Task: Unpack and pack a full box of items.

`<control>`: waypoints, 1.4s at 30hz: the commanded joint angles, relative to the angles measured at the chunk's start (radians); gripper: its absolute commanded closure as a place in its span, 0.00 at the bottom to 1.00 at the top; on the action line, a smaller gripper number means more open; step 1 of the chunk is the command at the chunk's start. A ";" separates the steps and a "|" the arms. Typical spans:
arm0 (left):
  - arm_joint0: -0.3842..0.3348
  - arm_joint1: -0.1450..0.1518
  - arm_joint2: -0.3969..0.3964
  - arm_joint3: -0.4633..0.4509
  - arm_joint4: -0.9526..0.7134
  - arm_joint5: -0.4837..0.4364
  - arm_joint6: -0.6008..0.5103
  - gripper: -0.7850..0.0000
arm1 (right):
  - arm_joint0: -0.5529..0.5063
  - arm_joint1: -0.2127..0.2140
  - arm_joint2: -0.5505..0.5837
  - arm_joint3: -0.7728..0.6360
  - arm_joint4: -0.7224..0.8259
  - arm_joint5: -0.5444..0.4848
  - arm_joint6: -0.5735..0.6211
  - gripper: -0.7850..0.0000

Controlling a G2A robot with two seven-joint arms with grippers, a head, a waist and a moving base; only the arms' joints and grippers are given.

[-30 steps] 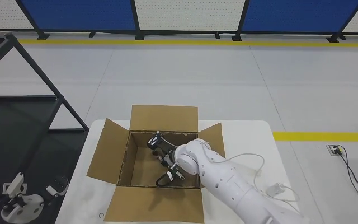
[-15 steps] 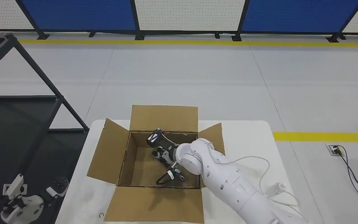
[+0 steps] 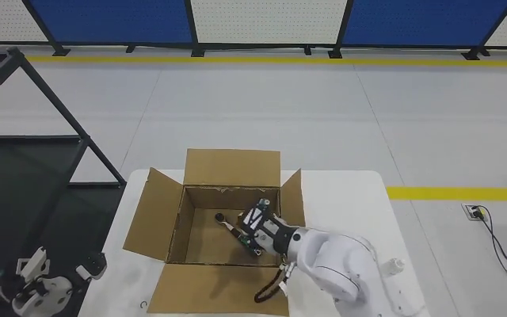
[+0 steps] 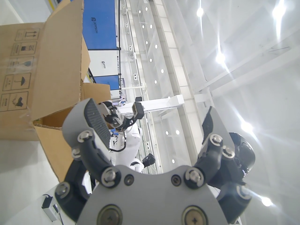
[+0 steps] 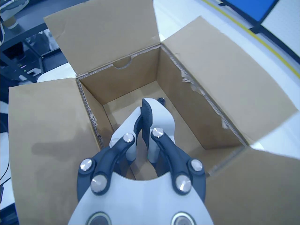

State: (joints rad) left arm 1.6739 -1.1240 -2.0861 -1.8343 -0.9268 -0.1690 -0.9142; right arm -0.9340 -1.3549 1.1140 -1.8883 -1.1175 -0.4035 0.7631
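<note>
An open cardboard box (image 3: 233, 168) stands on the white table (image 3: 348, 198), all its flaps folded outward. My right gripper (image 5: 144, 108) hangs above the box, fingers shut with nothing between them. In the top view it sits in the box's right half (image 3: 238, 230). A ratchet wrench lies on the box's floor below the fingertips. My left gripper (image 4: 151, 108) is off the table's left front corner (image 3: 65, 268), pointing up at the ceiling, open and empty. The box's printed outer side (image 4: 35, 71) is beside it.
A black metal rack (image 3: 47, 182) stands to the left of the table. A small grey device with a cable (image 3: 392, 267) lies near the table's right edge. A black cable (image 3: 273, 289) hangs from the right arm over the box's front flap.
The right arm has drawn back toward the box's near right corner and its wrist has turned. Its gripper has risen out of the box. The left gripper has shifted slightly.
</note>
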 commanded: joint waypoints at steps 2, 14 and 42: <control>-0.002 0.000 0.006 0.004 0.002 0.004 0.003 0.00 | -0.166 0.024 0.127 -0.163 0.000 -0.033 -0.026 0.57; -0.012 -0.001 0.040 -0.013 0.042 0.018 0.013 0.00 | -0.589 0.073 0.504 -0.364 0.079 -0.149 -0.174 0.00; 0.010 -0.004 0.062 -0.040 0.070 0.005 0.012 0.00 | -0.621 0.103 0.610 -0.106 0.118 -0.140 -0.063 0.00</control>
State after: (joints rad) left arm 1.6844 -1.1281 -2.0253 -1.8728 -0.8592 -0.1641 -0.9018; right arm -1.5627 -1.2529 1.7271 -2.0169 -0.9879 -0.5494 0.6987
